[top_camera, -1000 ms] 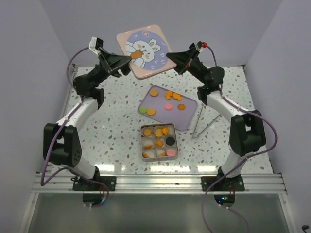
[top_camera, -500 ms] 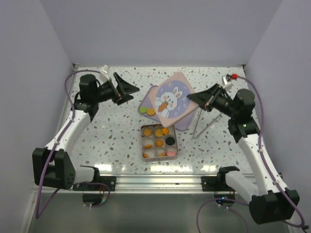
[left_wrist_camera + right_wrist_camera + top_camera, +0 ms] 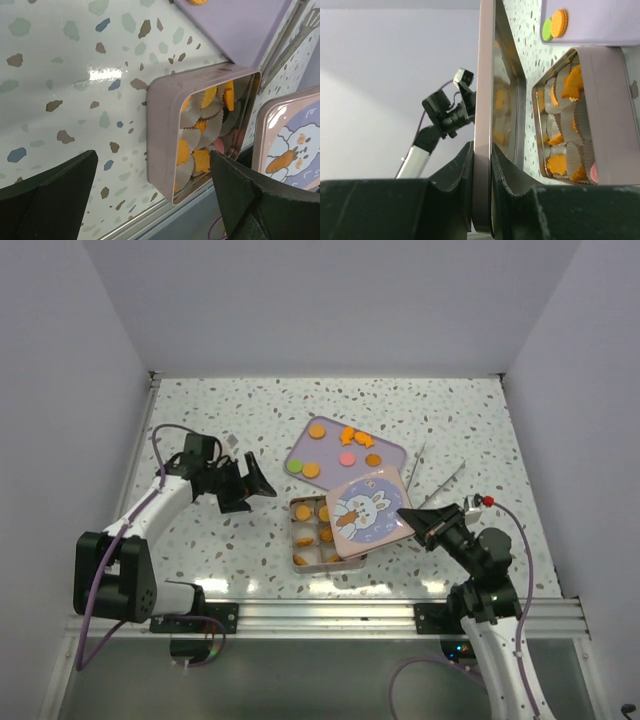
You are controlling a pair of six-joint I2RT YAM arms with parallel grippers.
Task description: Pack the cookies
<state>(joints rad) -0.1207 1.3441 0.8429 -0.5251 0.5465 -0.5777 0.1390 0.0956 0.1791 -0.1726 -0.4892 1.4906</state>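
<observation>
left arm (image 3: 150, 508): white links, black joints
right arm (image 3: 485, 560): same build
cables (image 3: 168, 426): purple, looping
left gripper (image 3: 154, 155): black wedge fingers (image 3: 50, 200)
wrist knob (image 3: 489, 500): red

Right gripper (image 3: 482, 156): dark fingers pinch the rim of a thin pink metal lid (image 3: 484, 75). The lid is seen edge-on, just left of the square pink metal tin (image 3: 612, 115), with its shiny inner face towards the tin and orange reflections on it. Tin is open, with white pleated paper cups inside. Orange cookies (image 3: 574, 80) sit in several cups, and there is one pink disc (image 3: 593, 172) at the tin's lower corner. Above the tin is a lilac flat tray (image 3: 600, 20); at its edge a round orange cookie (image 3: 559, 22) has a green one (image 3: 548, 29) right against it. Speckled white table (image 3: 527, 25) shows between lid and tin. On the lid's far side from the tin, a black-and-white left arm (image 3: 445, 112) stands against the plain wall; detail is unclear.
</observation>
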